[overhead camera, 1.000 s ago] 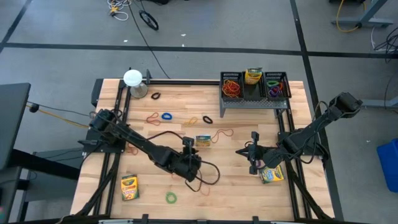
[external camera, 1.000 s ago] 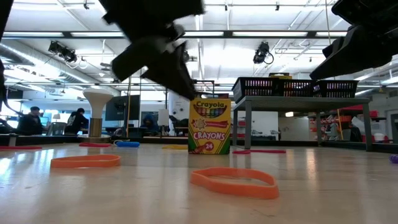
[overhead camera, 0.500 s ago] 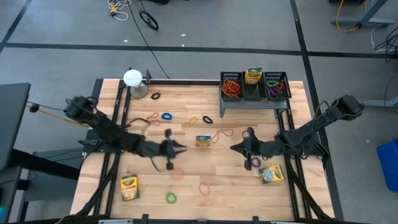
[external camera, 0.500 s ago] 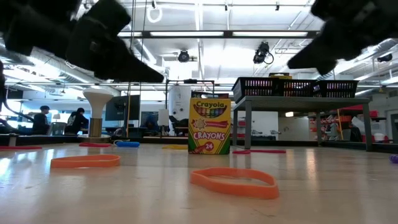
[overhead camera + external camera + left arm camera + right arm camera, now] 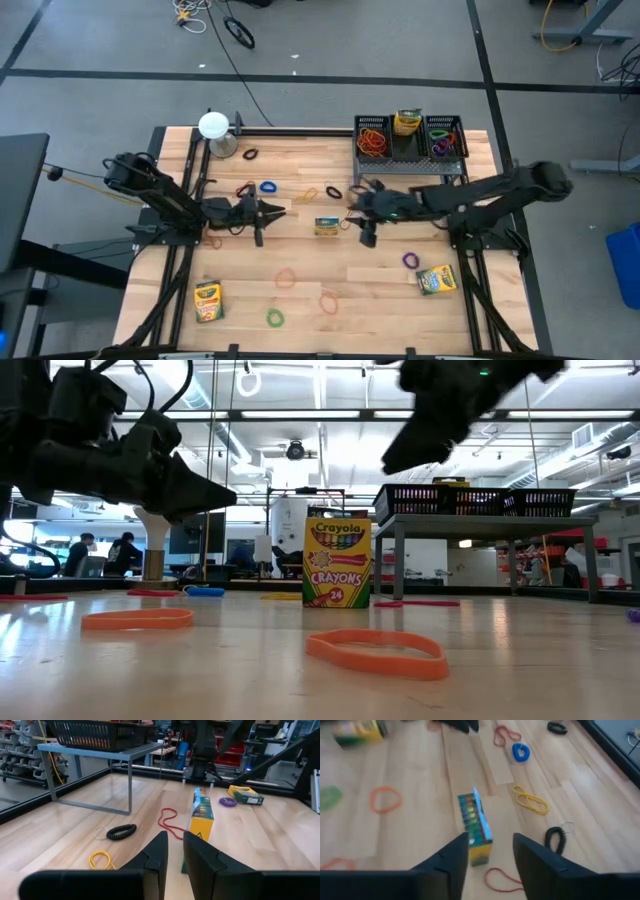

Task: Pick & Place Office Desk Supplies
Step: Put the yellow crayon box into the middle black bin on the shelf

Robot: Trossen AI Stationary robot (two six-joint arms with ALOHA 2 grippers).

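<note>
**Upright crayon box, mid-table, between two grippers**

We list the crayon box (image 5: 326, 227) standing on end at the table's middle, its long axis vertical. The right gripper (image 5: 362, 221) hangs just beside it on the rack (image 5: 405, 163) side, fingers parted wide and empty (we judge it the nearer arm, the box lying straight ahead between its fingers). The left gripper (image 5: 270, 212) waits farther off on the opposite side, fingers almost together, holding nothing.
</note>
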